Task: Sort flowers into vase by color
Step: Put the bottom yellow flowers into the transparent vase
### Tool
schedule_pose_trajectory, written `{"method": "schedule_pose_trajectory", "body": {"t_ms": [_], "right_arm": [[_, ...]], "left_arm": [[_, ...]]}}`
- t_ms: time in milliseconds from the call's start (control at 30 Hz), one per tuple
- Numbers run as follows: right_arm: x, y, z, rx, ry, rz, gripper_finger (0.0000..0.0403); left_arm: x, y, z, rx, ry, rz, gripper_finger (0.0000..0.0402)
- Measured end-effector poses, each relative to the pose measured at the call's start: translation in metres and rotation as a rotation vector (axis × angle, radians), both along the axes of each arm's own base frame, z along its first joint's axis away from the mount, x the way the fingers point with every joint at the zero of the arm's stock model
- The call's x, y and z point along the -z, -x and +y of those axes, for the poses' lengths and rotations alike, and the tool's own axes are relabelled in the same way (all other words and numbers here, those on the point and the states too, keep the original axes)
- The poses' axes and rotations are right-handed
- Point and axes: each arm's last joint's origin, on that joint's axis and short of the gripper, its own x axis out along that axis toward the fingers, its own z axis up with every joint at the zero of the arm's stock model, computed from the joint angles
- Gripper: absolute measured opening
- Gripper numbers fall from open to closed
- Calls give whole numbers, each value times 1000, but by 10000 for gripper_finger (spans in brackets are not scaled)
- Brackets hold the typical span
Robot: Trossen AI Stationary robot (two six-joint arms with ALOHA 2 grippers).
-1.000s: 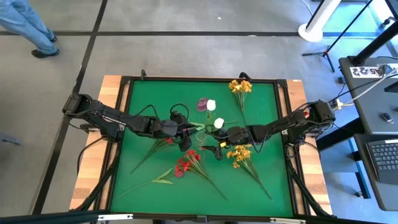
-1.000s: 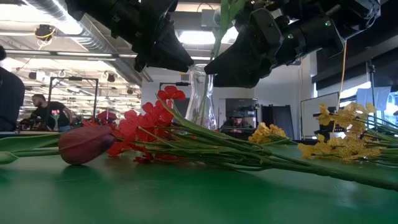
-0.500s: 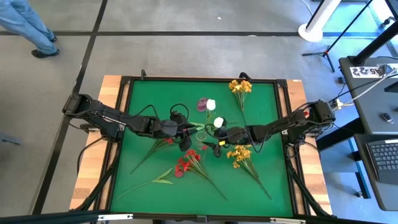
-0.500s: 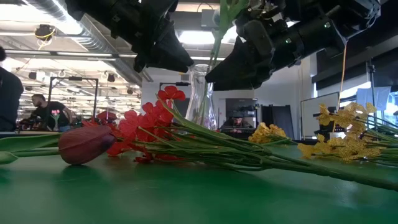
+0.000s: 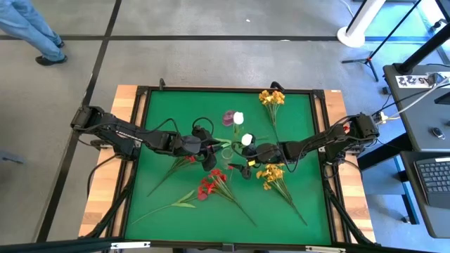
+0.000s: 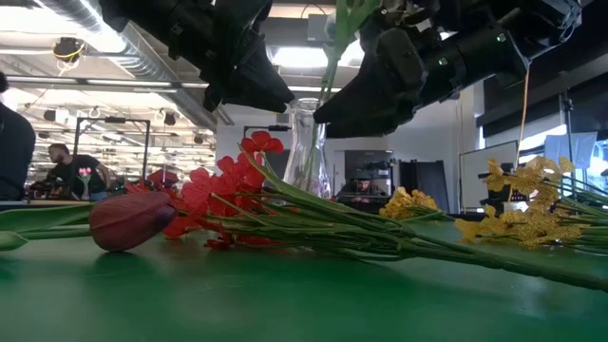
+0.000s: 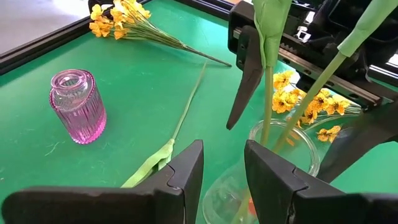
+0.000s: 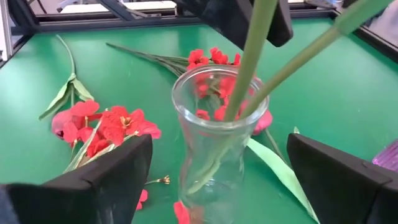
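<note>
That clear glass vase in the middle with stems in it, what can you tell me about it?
The clear glass vase stands upright near the middle of the green table. It looks like smooth glass, with a round open mouth, a narrower neck and a wider base. Two green stems lean inside it. The left gripper is at its neck; the right gripper stands open on either side of it.
</note>
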Motion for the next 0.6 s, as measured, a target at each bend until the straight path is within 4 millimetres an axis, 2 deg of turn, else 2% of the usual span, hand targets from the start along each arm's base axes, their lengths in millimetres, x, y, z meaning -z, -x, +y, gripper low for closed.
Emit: {"method": "schedule_pose_trajectory", "body": {"t_ms": [367, 600], "right_arm": [[0, 0, 0, -47, 103, 12, 371], [3, 1, 2, -116, 91, 48, 371]], "left_arm": [[2, 1, 0, -2, -1, 26, 112], [2, 2, 0, -3, 1, 29, 112]]}}
